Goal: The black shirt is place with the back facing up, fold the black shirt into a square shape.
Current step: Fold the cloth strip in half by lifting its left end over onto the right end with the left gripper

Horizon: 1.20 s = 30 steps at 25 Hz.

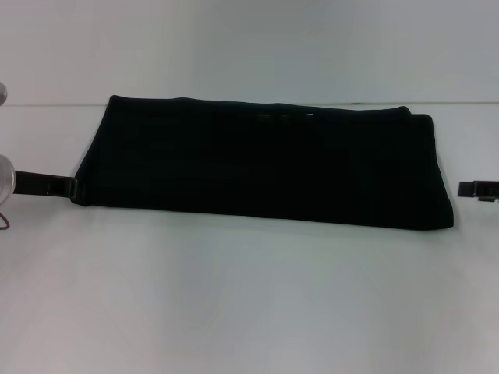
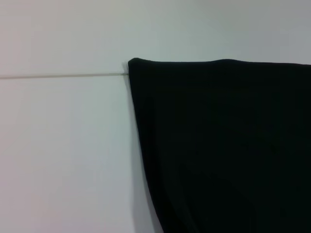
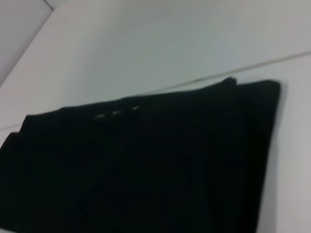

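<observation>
My left gripper [image 1: 72, 189] sits low at the shirt's [image 1: 265, 167] left end, its tip touching or just under the near-left corner; from the head view I cannot tell whether it is spread or pinching cloth, and my left wrist view shows no fingers at all, only the far-left corner region of fabric. My right gripper [image 1: 477, 189] is at the right edge of the head view, near the shirt's right end but apart from it, and I cannot tell its state either.

The shirt lies flat on the white surface [image 1: 249, 296], already folded into a long band running left to right, with a doubled layer showing along the far edge and the right end. I'd judge the lengthwise folds done, leaving the ends to be brought over each other to make the square.

It's soft, light cloth, and I expect it to sag and drag rather than hold shape. Layers could slide apart if I pinch only the top one. I'd take hold at the end corners, catching all layers, and lift low so the fold stays neat.
</observation>
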Each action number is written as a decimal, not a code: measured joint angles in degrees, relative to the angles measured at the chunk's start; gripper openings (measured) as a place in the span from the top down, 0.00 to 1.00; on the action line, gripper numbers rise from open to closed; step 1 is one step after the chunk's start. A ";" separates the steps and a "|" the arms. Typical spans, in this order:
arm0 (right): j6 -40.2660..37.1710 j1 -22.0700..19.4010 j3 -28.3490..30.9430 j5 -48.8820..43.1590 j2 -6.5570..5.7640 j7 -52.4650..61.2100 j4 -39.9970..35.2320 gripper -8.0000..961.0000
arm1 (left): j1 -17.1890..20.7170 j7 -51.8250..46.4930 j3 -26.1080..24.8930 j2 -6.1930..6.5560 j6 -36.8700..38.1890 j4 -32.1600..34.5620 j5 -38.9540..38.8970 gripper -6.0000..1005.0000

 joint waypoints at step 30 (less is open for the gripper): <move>10.91 1.49 -3.02 1.28 6.29 -5.24 2.84 0.44 | -0.45 0.46 0.10 0.26 0.09 0.09 -0.15 0.99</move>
